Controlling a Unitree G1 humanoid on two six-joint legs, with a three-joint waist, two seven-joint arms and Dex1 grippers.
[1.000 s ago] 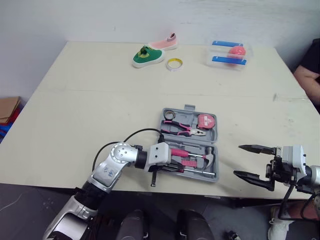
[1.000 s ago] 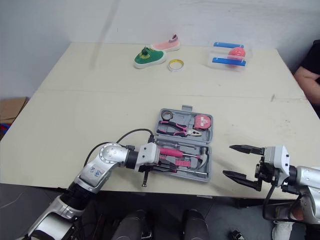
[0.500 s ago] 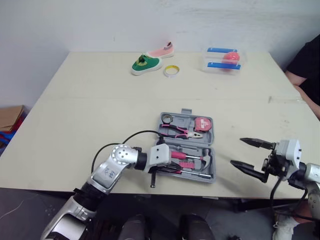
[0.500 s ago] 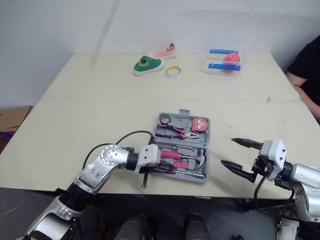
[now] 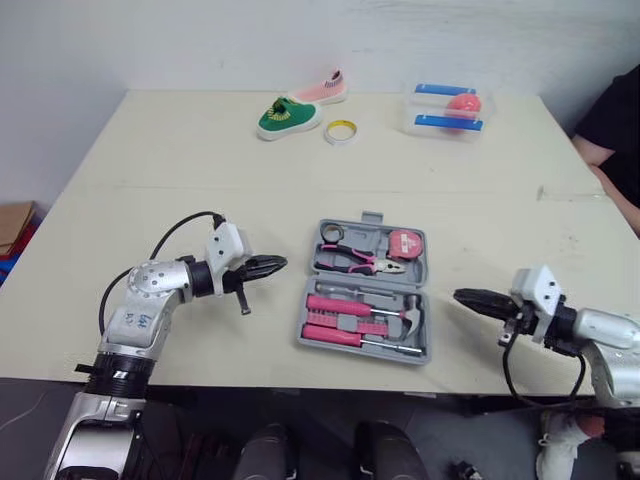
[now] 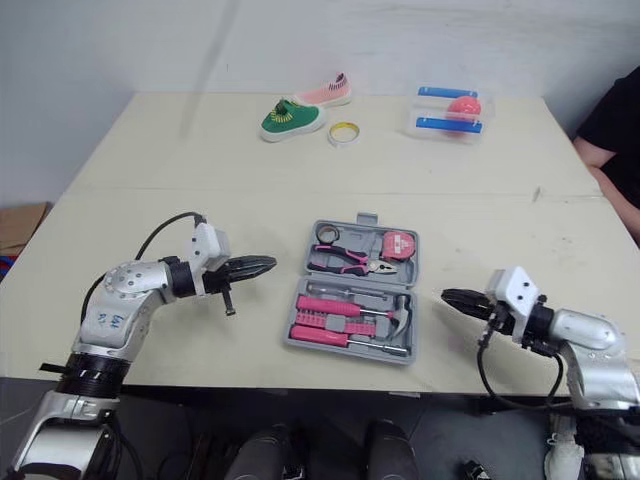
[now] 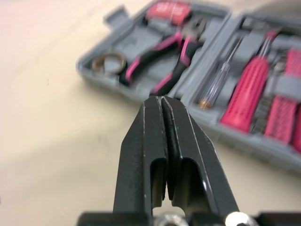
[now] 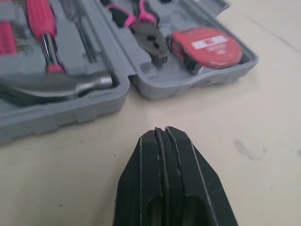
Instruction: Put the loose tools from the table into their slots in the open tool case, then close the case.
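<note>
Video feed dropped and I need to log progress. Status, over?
Left gripper shut, empty, left of tool case. Right gripper shut, empty, right of it. Case open, tools in slots. Nothing between grippers and case.

Cut off by the picture's edge, past the table's (image 5: 180, 170) right edge: a person (image 5: 618, 128), just dark sleeve and forearm. Too small to identify: the pink thing (image 5: 462, 102) inside the clear box (image 5: 425, 108) at the far right corner. Blurred and cropped in the left wrist view: the tool case (image 7: 94, 70), its pink handles (image 7: 247, 94) soft. Cropped likewise in the right wrist view, hammer head (image 8: 61, 87) out of focus.
</note>
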